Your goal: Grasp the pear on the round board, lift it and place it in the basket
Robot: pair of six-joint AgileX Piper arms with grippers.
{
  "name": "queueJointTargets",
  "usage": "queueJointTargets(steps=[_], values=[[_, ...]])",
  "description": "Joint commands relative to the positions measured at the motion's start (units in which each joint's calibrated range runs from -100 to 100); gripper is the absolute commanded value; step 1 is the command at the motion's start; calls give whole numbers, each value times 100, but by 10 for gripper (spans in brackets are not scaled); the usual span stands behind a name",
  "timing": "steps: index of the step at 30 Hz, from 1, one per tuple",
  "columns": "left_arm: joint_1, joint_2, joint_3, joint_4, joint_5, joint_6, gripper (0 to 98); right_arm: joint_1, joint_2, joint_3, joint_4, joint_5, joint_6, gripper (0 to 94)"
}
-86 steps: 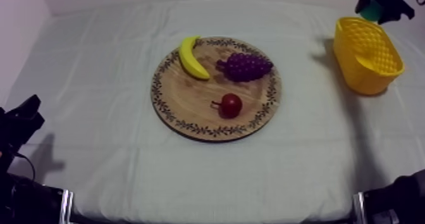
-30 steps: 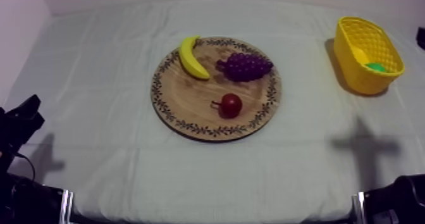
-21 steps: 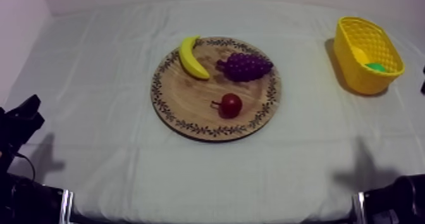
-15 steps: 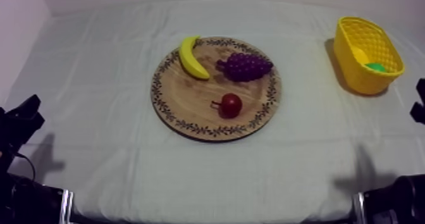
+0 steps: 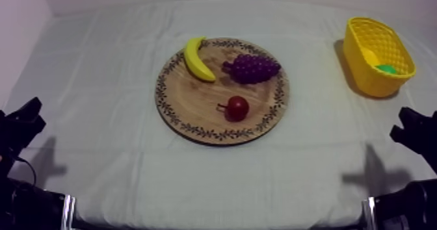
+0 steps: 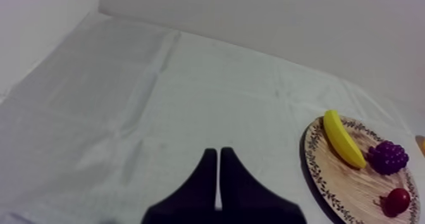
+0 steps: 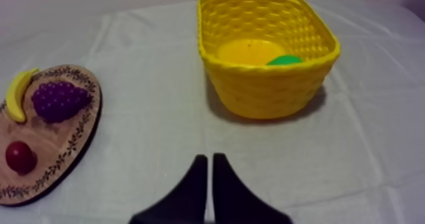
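The green pear (image 5: 387, 68) lies inside the yellow basket (image 5: 364, 76) at the table's far right, partly hidden by the rim. From the right wrist view the pear (image 7: 284, 60) peeks over the basket's wall (image 7: 272, 90). My right gripper (image 7: 209, 157) is shut on nothing, its fingers a narrow wedge over bare cloth short of the basket. It sits low at the right edge (image 5: 406, 122). My left gripper (image 6: 218, 152) is shut too and rests at the lower left (image 5: 31, 112), far from the round wooden board (image 5: 195, 102).
On the board lie a banana (image 5: 197, 59), a bunch of grapes (image 5: 252, 68) and a small red fruit (image 5: 237, 108). Bare cloth runs between the board and the basket and along the table's front edge.
My right gripper held the pear over the basket, let it go there, then drew back and down to the right edge. The pear now lies in the basket. The left arm stayed still.
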Motion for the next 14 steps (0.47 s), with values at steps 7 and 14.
queueJointTargets(steps=[7, 14], values=[[-1, 0, 5, 1, -1, 1, 1, -23, -7, 101, 125, -404, 660, 2], [-1, 0, 5, 1, -1, 1, 1, -24, -7, 107, 130, -425, 1145, 2]])
